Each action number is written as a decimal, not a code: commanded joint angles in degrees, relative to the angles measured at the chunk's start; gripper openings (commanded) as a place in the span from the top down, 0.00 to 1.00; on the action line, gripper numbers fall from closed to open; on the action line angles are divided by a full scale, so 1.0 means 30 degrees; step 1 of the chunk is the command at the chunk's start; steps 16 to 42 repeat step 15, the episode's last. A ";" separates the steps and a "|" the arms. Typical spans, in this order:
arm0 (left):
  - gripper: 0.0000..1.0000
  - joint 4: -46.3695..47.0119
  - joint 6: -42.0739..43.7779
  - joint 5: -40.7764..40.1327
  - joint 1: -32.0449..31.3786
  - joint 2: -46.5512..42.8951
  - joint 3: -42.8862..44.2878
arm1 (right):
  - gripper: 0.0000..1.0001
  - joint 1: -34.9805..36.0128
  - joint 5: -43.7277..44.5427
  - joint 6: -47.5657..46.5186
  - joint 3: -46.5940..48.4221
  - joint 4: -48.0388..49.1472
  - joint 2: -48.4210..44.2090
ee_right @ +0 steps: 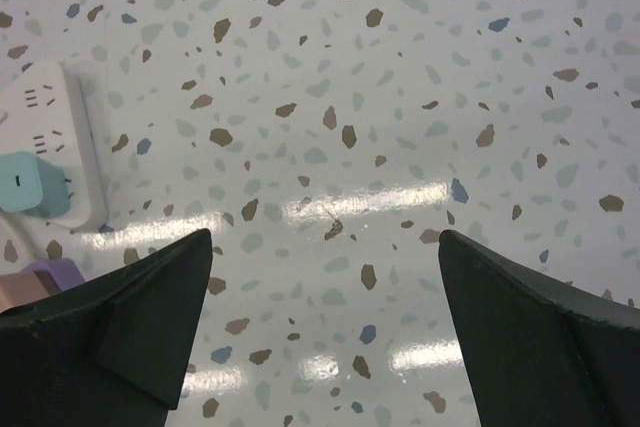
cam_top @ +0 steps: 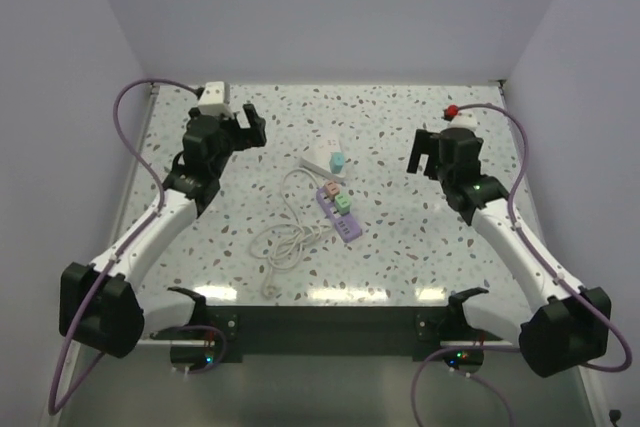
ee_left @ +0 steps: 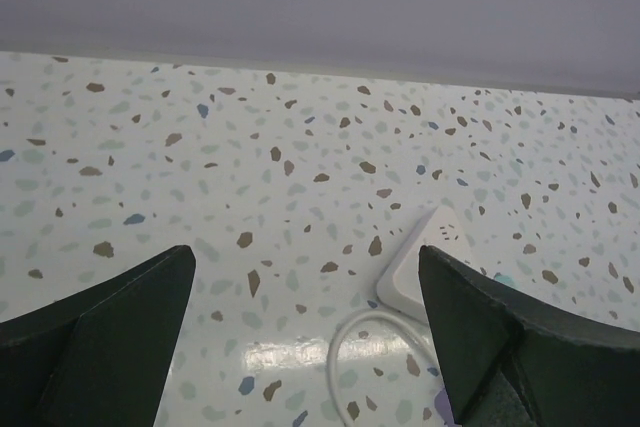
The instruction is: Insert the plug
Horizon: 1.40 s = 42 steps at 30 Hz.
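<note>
Table (cam_top: 420,237): teal plug (cam_top: 338,161) in white strip (cam_top: 319,157)

A white rectangular plastic socket block (cam_top: 319,157) lies flat near the table's middle. A teal cube-shaped plug (cam_top: 338,161) sits upright on its 3 o'clock end. Just beside the block, at its 5 o'clock, lies a purple plastic power strip (cam_top: 343,222), its long axis running from 11 to 5 o'clock. It carries a pink plug (cam_top: 328,190) and a green plug (cam_top: 342,203) at its 11 o'clock end. A white round cable (cam_top: 283,237) lies in loose loops at the strip's 8 o'clock.
</note>
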 commanded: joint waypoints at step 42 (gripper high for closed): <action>0.00 -0.3138 0.0544 -0.3081 0.0001 -0.4786 -0.1048 | 0.01 -0.0113 0.1092 0.0553 -0.1882 0.0008 -0.3446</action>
